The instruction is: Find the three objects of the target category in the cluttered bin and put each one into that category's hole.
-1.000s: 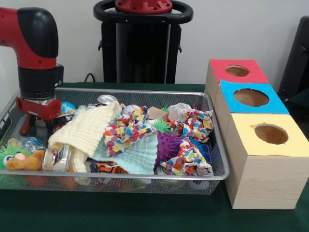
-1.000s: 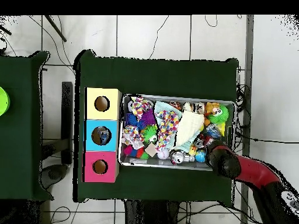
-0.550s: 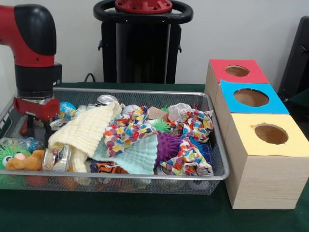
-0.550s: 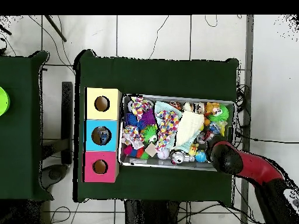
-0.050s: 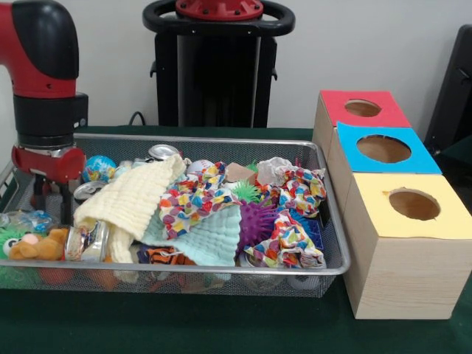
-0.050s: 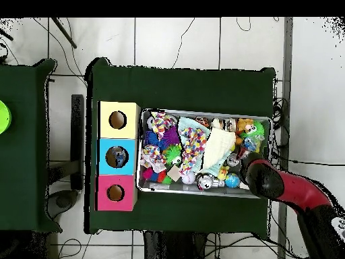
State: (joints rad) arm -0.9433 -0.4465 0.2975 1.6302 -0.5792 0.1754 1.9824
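The wire mesh bin [image 5: 333, 247] is heaped with clutter: a pale yellow cloth [image 5: 136, 193], patterned cloths [image 5: 193, 198], a purple spiky ball [image 5: 256, 221], a globe ball [image 5: 98, 167] and crushed cans [image 5: 90, 190]. My gripper [image 5: 50, 208] hangs over the bin's left end in the front view, open, with nothing between its fingers. It is just left of the can and above an orange plush [image 5: 37, 247]. In the overhead view the red arm [image 6: 276, 183] covers the gripper at the bin's [image 6: 205, 193] right end.
Three wooden boxes with round holes stand beside the bin: red [image 5: 335, 103], blue [image 5: 422, 158] and yellow [image 5: 383, 214]. In the overhead view they line up left of the bin: yellow [image 6: 108, 110], blue [image 6: 105, 146], red [image 6: 104, 183].
The gripper has risen a little and shifted toward the bin's end wall, uncovering the crushed can and globe ball beside it. In the clutter, a clear-and-blue plastic wrapper has shifted the same way.
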